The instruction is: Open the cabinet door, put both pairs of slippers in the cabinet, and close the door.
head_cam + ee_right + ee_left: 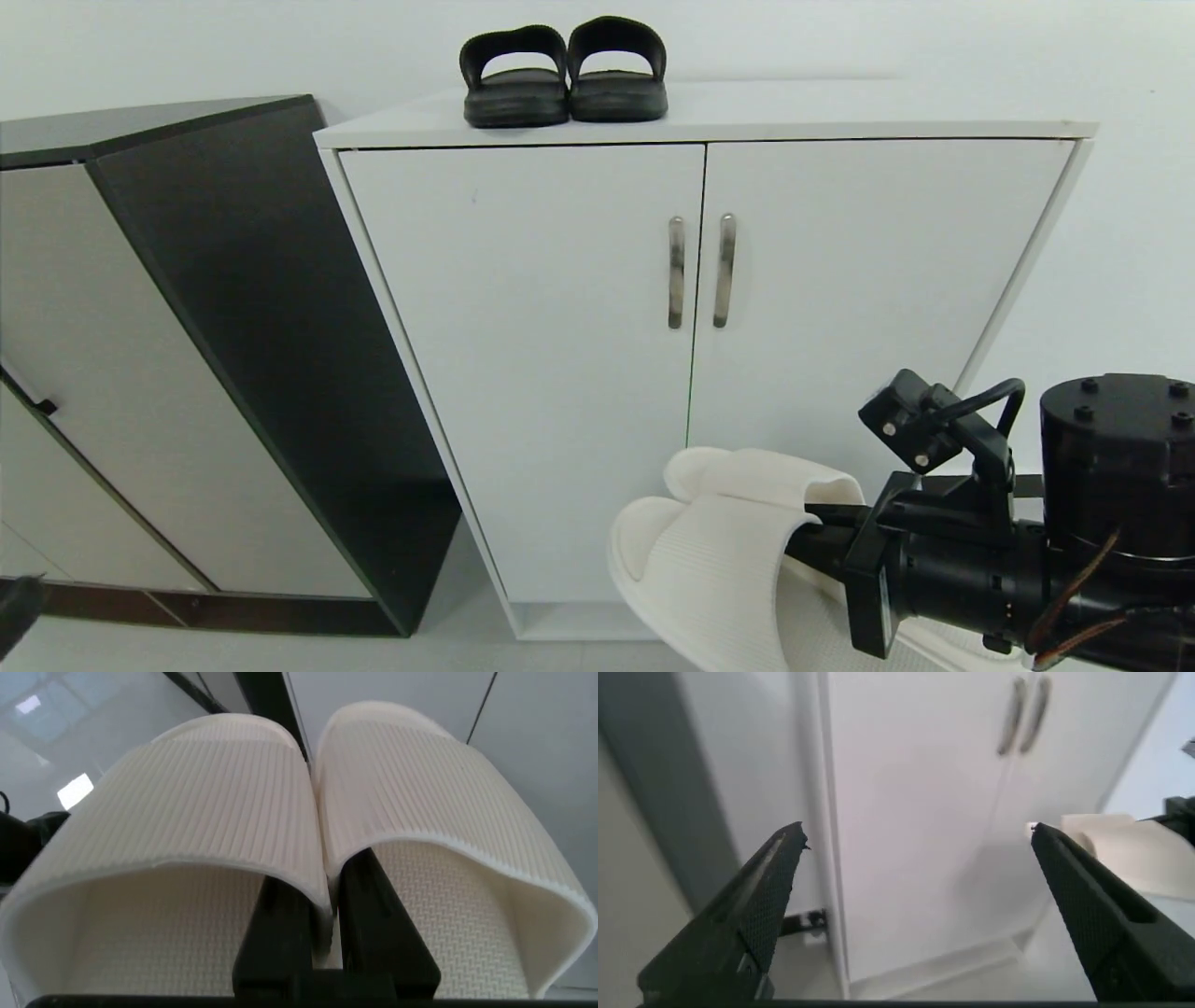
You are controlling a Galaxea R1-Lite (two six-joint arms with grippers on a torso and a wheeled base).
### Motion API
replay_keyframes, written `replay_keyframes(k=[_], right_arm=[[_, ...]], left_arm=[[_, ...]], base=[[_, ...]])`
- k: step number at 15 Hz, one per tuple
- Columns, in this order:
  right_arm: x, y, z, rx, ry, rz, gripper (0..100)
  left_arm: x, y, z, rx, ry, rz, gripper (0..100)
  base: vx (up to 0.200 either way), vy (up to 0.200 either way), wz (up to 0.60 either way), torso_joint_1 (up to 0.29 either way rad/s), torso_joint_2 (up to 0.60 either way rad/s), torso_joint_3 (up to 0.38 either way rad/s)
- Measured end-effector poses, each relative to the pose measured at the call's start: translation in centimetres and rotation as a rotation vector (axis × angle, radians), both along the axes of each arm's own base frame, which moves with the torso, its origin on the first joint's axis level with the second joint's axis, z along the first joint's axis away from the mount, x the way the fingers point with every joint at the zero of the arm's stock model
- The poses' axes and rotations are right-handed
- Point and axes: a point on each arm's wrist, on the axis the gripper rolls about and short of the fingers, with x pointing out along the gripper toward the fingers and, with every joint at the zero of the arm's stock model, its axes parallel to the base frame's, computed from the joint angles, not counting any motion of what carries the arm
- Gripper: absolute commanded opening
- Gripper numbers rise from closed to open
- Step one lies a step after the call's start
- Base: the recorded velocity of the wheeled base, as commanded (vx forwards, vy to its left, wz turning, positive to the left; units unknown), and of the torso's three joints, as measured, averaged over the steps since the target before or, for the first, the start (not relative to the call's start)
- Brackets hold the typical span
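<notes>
White wall backs a white cabinet (523, 373) whose two doors are shut, handles (676, 273) side by side at the middle seam. Black slippers (565, 79) sit on its top, left of the middle. The right gripper (322, 943) is clamped on the white slippers (719, 551), pinching their inner walls together, low before the right door. The left gripper (917, 835) hangs spread and empty far left of the white cabinet, before the dark-sided one. Risk, as I judge it: a swung door could strike the held pair, and that narrow pinch may let one slipper drop.
</notes>
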Motion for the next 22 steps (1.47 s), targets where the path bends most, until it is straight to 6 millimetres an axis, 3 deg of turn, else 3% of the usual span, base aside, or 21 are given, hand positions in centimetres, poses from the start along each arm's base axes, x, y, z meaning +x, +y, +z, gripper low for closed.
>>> replay_keyframes(k=[5, 10, 13, 17, 22], right_arm=[[-0.2, -0.1, -0.6, -0.041, -0.019, 0.021, 0], [-0.5, -0.3, -1.3, -0.059, -0.018, 0.06, 0], [-1.1, -0.7, -2.4, -0.067, -0.088, 0.185, 0], [-1.2, -0.8, -3.6, -0.088, -0.057, 0.205, 0], [-1.0, -1.1, -4.1, -0.088, -0.036, 0.232, 0]], left_arm=[[6.5, -2.7, 3.2, 0.021, 0.081, -0.297, 100], [10.8, -8.0, 5.0, -0.016, 0.141, -0.543, 100], [13.5, -11.7, 5.3, -0.033, 0.129, -0.63, 100], [17.2, -17.0, 6.9, -0.078, 0.122, -0.722, 100], [20.8, -21.6, 7.0, -0.123, 0.175, -0.869, 100]], base=[[0.0, 0.0, 0.0, -0.002, 0.04, 0.033], [0.0, 0.0, 0.0, 0.0, 0.0, 0.0], [0.0, 0.0, 0.0, 0.0, 0.0, 0.0], [0.0, 0.0, 0.0, 0.0, 0.0, 0.0], [0.0, 0.0, 0.0, 0.0, 0.0, 0.0]])
